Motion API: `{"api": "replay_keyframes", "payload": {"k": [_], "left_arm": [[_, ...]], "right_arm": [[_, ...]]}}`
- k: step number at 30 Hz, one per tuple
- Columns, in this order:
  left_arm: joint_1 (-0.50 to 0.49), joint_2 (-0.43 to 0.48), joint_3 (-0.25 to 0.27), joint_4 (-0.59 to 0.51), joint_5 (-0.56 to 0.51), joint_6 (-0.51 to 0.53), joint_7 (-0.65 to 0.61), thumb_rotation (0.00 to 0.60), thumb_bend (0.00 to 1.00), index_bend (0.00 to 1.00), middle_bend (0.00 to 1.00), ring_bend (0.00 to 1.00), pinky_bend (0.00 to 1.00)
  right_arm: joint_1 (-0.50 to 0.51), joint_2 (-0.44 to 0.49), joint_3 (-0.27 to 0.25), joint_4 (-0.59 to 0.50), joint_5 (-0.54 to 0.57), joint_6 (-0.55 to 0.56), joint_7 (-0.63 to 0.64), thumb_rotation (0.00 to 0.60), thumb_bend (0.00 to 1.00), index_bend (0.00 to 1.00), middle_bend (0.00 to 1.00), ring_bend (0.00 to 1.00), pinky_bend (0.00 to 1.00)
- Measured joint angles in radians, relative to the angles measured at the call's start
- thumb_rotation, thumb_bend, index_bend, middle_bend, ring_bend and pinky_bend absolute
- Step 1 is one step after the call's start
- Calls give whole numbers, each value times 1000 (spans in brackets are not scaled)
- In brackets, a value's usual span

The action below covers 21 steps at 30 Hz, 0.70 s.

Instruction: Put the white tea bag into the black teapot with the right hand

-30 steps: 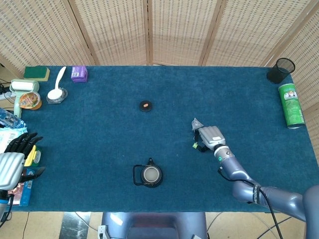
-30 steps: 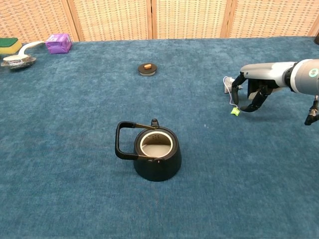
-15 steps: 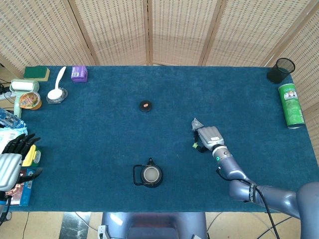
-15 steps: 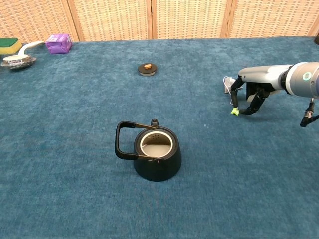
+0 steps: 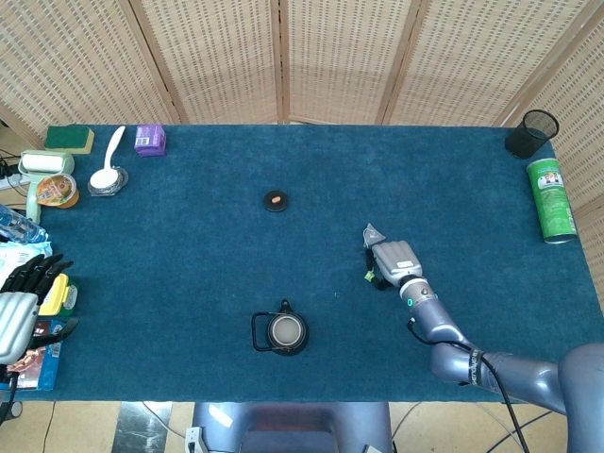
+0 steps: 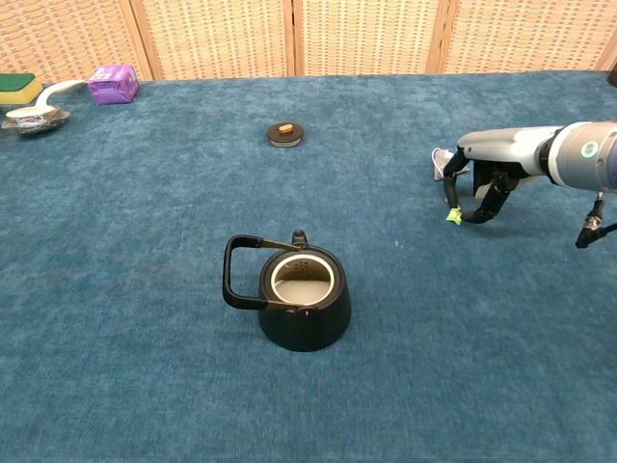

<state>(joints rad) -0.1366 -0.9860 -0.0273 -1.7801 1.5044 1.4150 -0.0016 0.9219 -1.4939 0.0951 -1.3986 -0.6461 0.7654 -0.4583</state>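
Observation:
The white tea bag lies on the blue cloth at the right, its string running to a green tag; the head view shows the tea bag too. My right hand hovers palm down just right of it, dark fingers curled down, thumb and fingertip close together at the tag. Nothing is lifted. The same right hand shows in the head view. The black teapot stands open-topped near the front centre, handle to the left, also seen as the teapot. My left hand hangs off the table's left edge, fingers spread, empty.
The teapot lid lies at mid-table behind the pot. A purple box, spoon on a dish and green sponge sit far left. A black mesh cup and green can stand at the right edge.
My right hand has stayed almost still beside the tea bag and its tag. My left hand has barely moved at the table's edge.

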Motion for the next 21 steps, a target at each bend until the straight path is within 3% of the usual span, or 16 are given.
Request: {"api": "replay_keyframes", "payload": {"k": [21], "left_arm": [[9,0,5,23,4,10,-28,600,262,145,104,0,85]], "right_arm": [[13,-15,-7,-26,32,33,-37,600,417,494,1000,1000,1000]]}}
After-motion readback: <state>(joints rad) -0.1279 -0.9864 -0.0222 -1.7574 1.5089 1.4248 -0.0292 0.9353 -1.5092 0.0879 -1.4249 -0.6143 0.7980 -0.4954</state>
